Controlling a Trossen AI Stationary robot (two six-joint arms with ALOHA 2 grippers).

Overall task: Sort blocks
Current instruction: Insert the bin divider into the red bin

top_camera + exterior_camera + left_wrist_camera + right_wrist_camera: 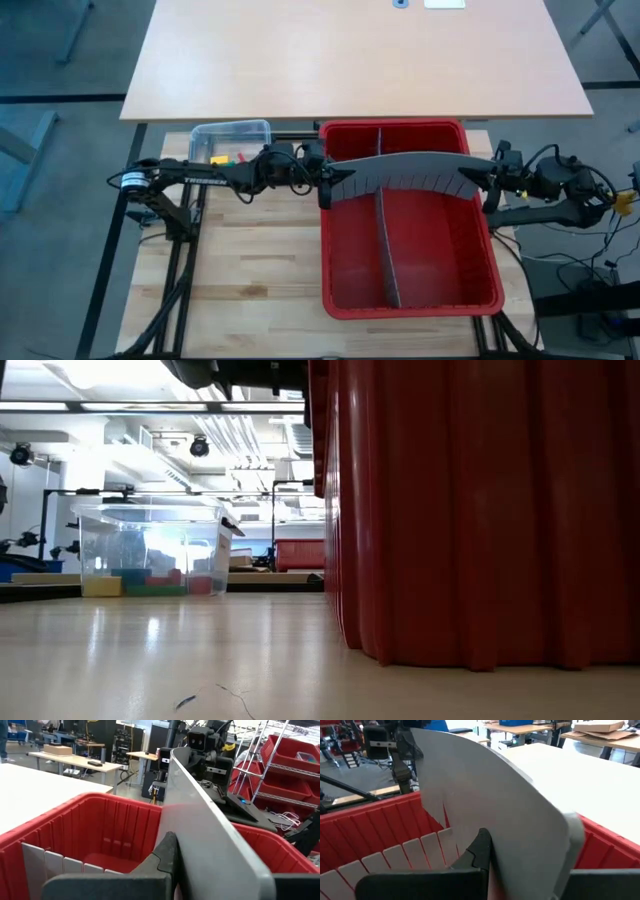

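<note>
A long grey slotted divider panel (410,172) spans the red bin (335,300) from left to right, bowed with its middle toward the far wall. My left gripper (330,187) is shut on its left end and my right gripper (482,180) on its right end. The blocks (228,157), among them yellow, green, red and blue ones (150,582), lie in the bottom of a clear tub (232,130) left of the bin's far corner, and no gripper touches them. My left gripper pinches the panel's left end (200,865) between its two fingers, one finger (165,855) on each face. It comes in level from the table's left, along the panel. The panel stands on edge above the bin's rim and curves away. My right gripper pinches the panel's right end (520,855) between its two fingers, one finger (480,850) on the face toward the bin's near side. It comes in about level from the table's right, along the panel. The panel bends away, slots (405,852) along its lower edge.
A second grey divider (385,250) stands inside the bin, running from near wall to far wall. In the low view the bin's red wall (480,510) fills the right half. A pale table (350,50) lies beyond the far edge. Bare wood shows left of the bin.
</note>
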